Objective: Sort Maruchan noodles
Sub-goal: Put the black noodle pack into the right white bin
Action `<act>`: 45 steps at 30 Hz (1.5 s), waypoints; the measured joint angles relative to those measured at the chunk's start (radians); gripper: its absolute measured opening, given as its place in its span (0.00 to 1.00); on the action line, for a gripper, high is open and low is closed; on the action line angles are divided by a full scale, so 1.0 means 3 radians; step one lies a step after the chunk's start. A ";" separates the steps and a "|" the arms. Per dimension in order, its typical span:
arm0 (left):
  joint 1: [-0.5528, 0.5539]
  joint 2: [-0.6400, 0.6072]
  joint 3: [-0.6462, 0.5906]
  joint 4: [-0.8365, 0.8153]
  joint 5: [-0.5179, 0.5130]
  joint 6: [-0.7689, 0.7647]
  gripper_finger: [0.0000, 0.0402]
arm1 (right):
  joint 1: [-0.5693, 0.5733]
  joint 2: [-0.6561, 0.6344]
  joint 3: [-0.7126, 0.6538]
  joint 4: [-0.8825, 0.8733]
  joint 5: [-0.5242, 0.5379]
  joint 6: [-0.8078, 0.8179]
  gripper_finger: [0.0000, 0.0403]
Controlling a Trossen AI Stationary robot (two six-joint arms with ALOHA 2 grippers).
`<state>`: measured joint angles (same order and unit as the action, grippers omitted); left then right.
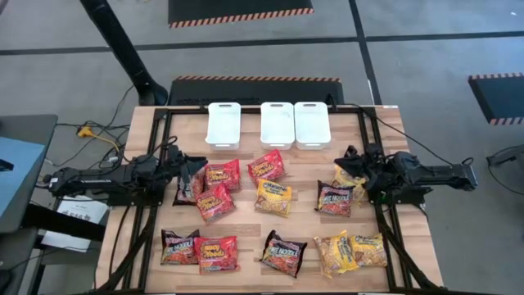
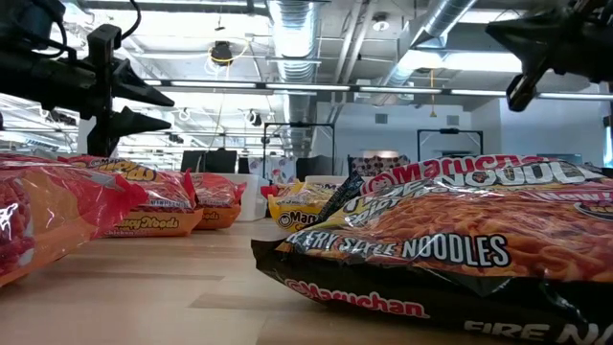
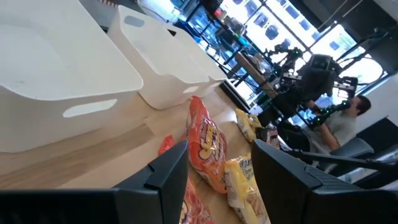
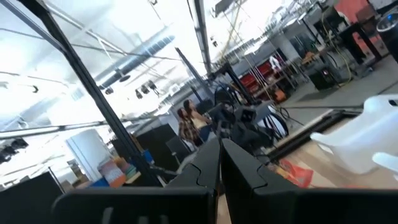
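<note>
Red, yellow and dark noodle packets (image 1: 271, 198) are spread across a wooden table (image 1: 246, 225), below three white bins (image 1: 277, 124). The left gripper (image 1: 199, 174) is held open above the leftmost packets; the right gripper (image 1: 344, 164) is closed, empty, above a yellow packet (image 1: 349, 182).

Twelve flat packets (image 1: 273, 197) scattered on table: red mostly 9 o'clock, yellow 3 to 5, dark ones mixed between.
</note>
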<state>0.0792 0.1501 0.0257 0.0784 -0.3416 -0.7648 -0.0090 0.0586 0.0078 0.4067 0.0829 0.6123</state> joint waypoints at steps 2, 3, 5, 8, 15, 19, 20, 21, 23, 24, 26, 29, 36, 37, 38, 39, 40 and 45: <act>0.0000 0.0000 0.0001 0.0000 0.0000 -0.0011 0.41 | 0.0000 0.0000 0.0000 -0.0001 0.0036 0.0000 0.11; 0.0000 0.0000 0.0001 0.0000 0.0000 -0.0012 0.41 | 0.0000 0.0000 0.0000 -0.0003 0.0057 -0.0001 0.11; 0.0000 0.0000 0.0001 -0.0001 0.0000 -0.0012 0.41 | 0.0000 0.0000 0.0000 -0.0006 0.0068 -0.0001 0.11; 0.0000 0.0000 0.0001 -0.0004 0.0001 -0.0012 0.41 | 0.0000 0.0001 0.0001 -0.0005 0.0069 0.0000 0.14; 0.0000 0.0000 0.0003 -0.0032 0.0002 -0.0012 0.41 | 0.0000 0.0000 0.0133 0.0004 0.0161 -0.0260 0.31; 0.0000 0.0000 0.0003 -0.0076 0.0003 -0.0018 0.41 | 0.0000 0.0001 0.0265 0.0090 0.0237 -0.0593 0.44; 0.0000 0.0000 0.0003 -0.0075 0.0003 -0.0027 0.41 | 0.0000 0.0001 0.0314 0.0122 0.0251 -0.0674 0.47; -0.0001 0.0000 0.0003 -0.0074 0.0003 -0.0032 0.41 | 0.0000 0.0001 0.0370 0.0130 0.0257 -0.0757 0.50; 0.0000 0.0000 0.0004 -0.0074 0.0004 -0.0072 0.41 | 0.0000 0.0002 0.0496 0.0114 0.0260 -0.0924 0.55; 0.0000 0.0000 0.0004 -0.0074 0.0005 -0.0092 0.41 | 0.0000 0.0002 0.0569 0.0094 0.0259 -0.0991 0.57; 0.0000 0.0000 0.0004 -0.0073 0.0007 -0.0115 0.41 | 0.0000 0.0001 0.0743 -0.0087 0.0262 -0.1089 0.60; 0.0000 0.0000 0.0005 -0.0072 0.0010 -0.0146 0.41 | 0.0000 0.0009 0.1048 -0.0671 0.0353 -0.1145 0.62; 0.0000 0.0000 0.0005 -0.0067 0.0010 -0.0174 0.41 | 0.0000 0.0349 0.1824 -0.2137 0.0709 -0.1172 0.62; 0.0000 0.0000 0.0005 -0.0067 0.0009 -0.0174 0.41 | 0.0000 0.0416 0.1910 -0.2292 0.0711 -0.1166 0.62; -0.0001 0.0000 0.0005 -0.0067 0.0009 -0.0174 0.41 | 0.0000 0.0493 0.1993 -0.2429 0.0712 -0.1145 0.62; 0.0000 0.0000 0.0005 -0.0067 0.0009 -0.0174 0.41 | 0.0000 0.0572 0.2066 -0.2545 0.0711 -0.1095 0.62; 0.0000 0.0000 0.0005 -0.0067 0.0009 -0.0174 0.41 | 0.0000 0.0650 0.2135 -0.2670 0.0710 -0.1039 0.62; 0.0000 0.0000 0.0005 -0.0067 0.0008 -0.0150 0.41 | 0.0000 0.1065 0.2400 -0.3412 0.0701 -0.0741 0.62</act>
<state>0.0792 0.1501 0.0273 0.0582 -0.3393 -0.8098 -0.0090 0.3781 0.7278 -0.6169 0.2932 0.3901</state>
